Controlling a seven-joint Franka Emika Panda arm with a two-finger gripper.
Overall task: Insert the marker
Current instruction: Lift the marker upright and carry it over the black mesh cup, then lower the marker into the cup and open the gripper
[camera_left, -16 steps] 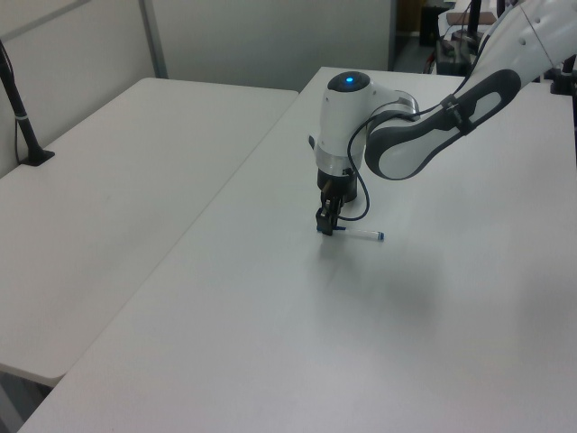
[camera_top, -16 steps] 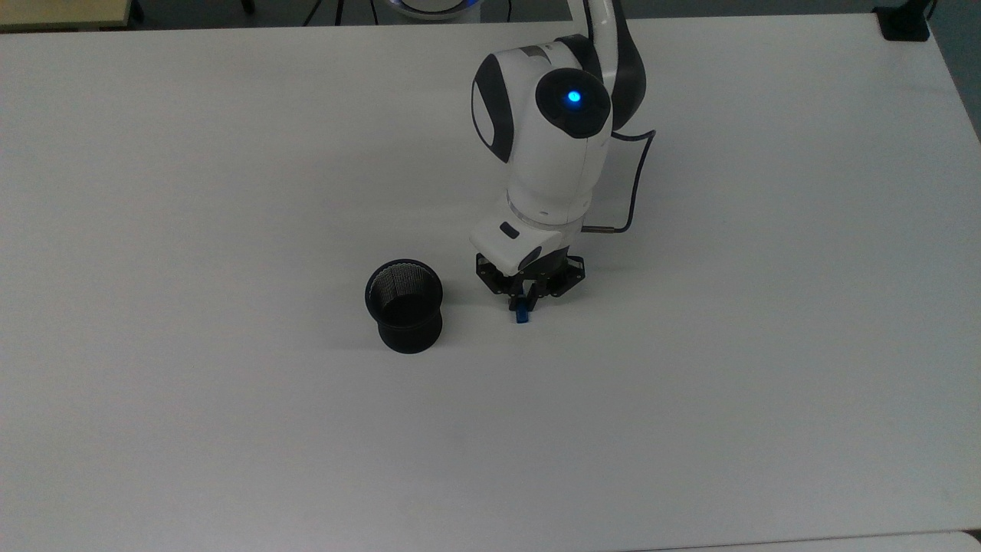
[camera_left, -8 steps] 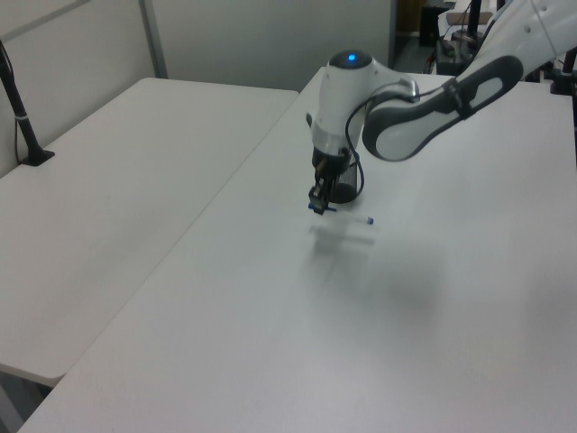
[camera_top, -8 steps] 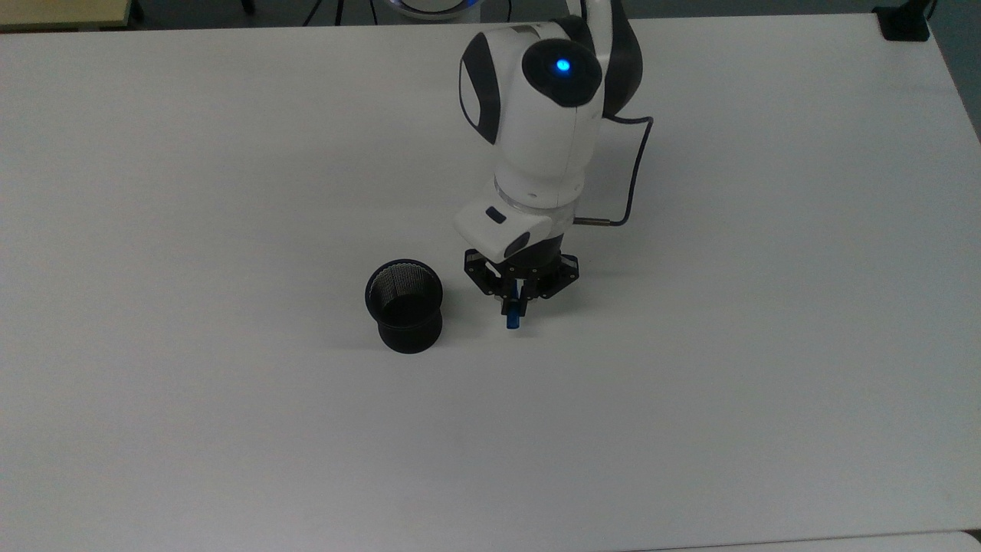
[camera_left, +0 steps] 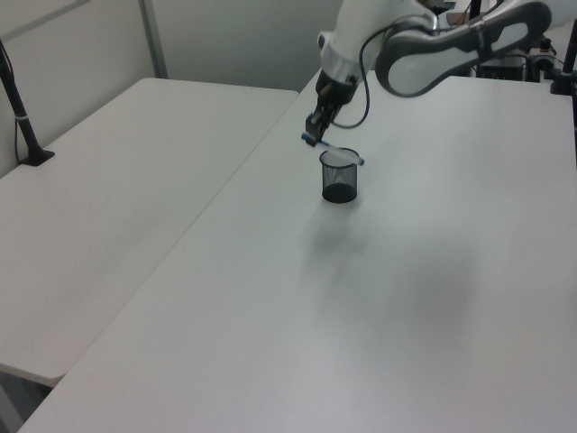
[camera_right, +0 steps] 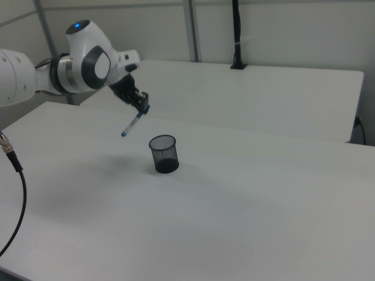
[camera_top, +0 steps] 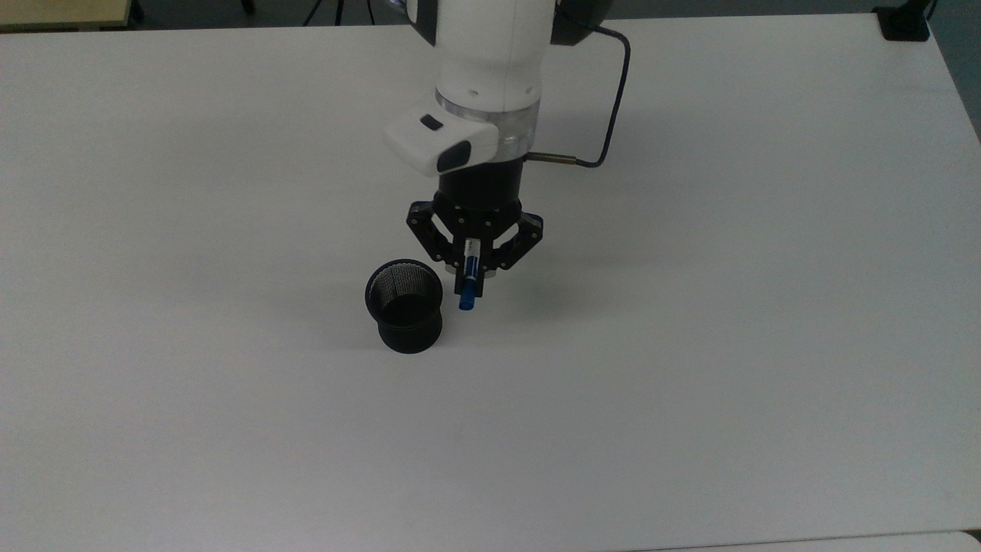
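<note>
1. Looking down through the top view, I see the pincer (camera_top: 467,270) clamped on the marker (camera_top: 468,281), gripping it near its blue-capped end while the cap pokes out below the black fingers. It hangs in the air just to the top view's right of the black mesh cup (camera_top: 405,305), not over the opening yet. The marker looks light and stiff, a smooth plastic barrel that I would judge a bit slippery, so a grip this near one end could let it swing or slide.

2. In the left view the marker (camera_left: 332,150) lies tilted across the cup's mouth, one end in the pincer (camera_left: 312,137) and the far blue tip reaching past the rim of the mesh cup (camera_left: 339,176) on the left view's right. Held like that, it looks to me too flat to drop in; it would need tipping closer to upright, and the long free end is what might catch the rim.

3. In the right view the marker (camera_right: 133,124) slopes down from the pincer (camera_right: 142,108), its lower blue tip pointing toward the worktop (camera_right: 246,211), well above it and on the right view's left of the mesh cup (camera_right: 163,153). The cup seems light and could topple if knocked. A dark cable (camera_right: 17,193) trails at the right view's left edge, well apart from the cup. A second table (camera_right: 281,93) stands behind, out of the way.
</note>
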